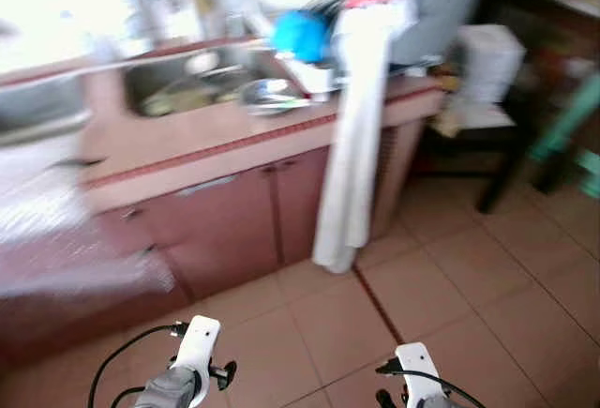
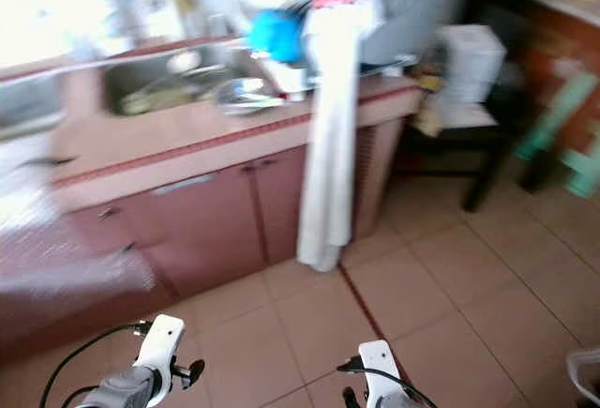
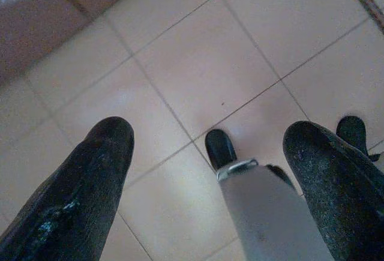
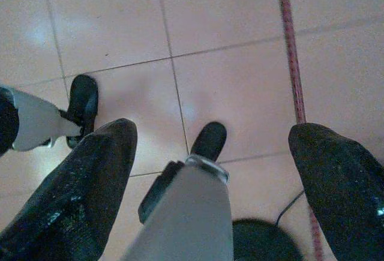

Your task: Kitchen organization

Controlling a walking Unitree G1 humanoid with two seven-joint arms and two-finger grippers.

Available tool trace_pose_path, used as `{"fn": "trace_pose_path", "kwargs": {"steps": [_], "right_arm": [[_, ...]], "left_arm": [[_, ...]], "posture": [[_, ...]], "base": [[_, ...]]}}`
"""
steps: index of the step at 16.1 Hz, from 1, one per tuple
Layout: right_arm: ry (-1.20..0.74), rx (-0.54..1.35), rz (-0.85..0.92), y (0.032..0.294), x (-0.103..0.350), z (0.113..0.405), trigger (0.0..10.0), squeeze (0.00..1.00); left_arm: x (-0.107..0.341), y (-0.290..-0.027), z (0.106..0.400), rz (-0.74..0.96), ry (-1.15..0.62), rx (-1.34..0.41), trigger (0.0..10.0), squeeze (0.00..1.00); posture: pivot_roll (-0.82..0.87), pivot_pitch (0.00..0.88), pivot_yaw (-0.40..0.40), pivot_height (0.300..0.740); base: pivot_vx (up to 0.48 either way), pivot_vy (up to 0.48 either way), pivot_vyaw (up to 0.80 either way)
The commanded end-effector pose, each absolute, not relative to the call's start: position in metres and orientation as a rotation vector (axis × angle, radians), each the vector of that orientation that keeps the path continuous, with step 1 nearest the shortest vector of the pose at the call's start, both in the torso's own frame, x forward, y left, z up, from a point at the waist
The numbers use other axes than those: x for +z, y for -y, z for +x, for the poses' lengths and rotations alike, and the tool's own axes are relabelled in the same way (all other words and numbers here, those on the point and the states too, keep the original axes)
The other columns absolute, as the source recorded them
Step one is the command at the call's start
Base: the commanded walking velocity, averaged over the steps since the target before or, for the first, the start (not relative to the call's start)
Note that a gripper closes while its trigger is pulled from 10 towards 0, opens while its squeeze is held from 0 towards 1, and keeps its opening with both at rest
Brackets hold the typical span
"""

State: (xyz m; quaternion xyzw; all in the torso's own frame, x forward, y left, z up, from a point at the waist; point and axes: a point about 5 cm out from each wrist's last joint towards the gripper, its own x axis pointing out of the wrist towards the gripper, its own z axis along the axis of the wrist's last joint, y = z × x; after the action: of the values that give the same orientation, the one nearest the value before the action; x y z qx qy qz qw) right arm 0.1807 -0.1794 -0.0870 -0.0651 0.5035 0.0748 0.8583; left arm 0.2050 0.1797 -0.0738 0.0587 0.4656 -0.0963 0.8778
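1. Both arms hang low over the tiled floor (image 1: 450, 277). The left gripper (image 3: 207, 171) has its fingers spread wide and holds nothing. The right gripper (image 4: 210, 153) is likewise wide and bare.
2. The task's things lie well ahead: the sink (image 1: 202, 84) set in the pink counter (image 1: 216, 136), with a metal bowl (image 1: 272, 97) at its near rim and a blue object (image 1: 300, 35) beside it on what seems to be a dish rack.
3. Risk: the head views are smeared, so the robot is probably moving. Judging the counter edge badly could drive it against the cabinet doors (image 1: 234, 220).
4. Risk: a long white cloth (image 1: 352, 155) hangs off the counter almost to the floor. An arm swinging up close by could snag it and drag the dishes down.
5. Risk: the dark table (image 1: 506, 136) and green stool (image 1: 572, 127) crowd the right side, tight for a turn.
6. Hard to tell: what lies in the sink, what the blue object is, and the washed-out window area behind. The counter's left end is a blur.
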Motion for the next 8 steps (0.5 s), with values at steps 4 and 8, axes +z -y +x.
{"fn": "trace_pose_path", "kwargs": {"steps": [4, 8], "right_arm": [[-1.067, 0.182, -0.167, 0.177, -0.089, 0.177, 10.0, 0.00], [-1.071, 0.174, -0.140, 0.173, -0.090, 0.177, 10.0, 0.00]], "left_arm": [[-0.068, -0.181, 0.213, 0.018, -0.888, -0.149, 10.0, 0.00], [-0.072, -0.180, 0.206, 0.079, -0.943, -0.202, 10.0, 0.00]], "posture": [[0.09, 0.000, 0.055, 0.740], [0.09, 0.000, 0.062, 0.740]], "base": [[0.000, 0.000, 0.00], [0.000, 0.000, 0.00]]}}
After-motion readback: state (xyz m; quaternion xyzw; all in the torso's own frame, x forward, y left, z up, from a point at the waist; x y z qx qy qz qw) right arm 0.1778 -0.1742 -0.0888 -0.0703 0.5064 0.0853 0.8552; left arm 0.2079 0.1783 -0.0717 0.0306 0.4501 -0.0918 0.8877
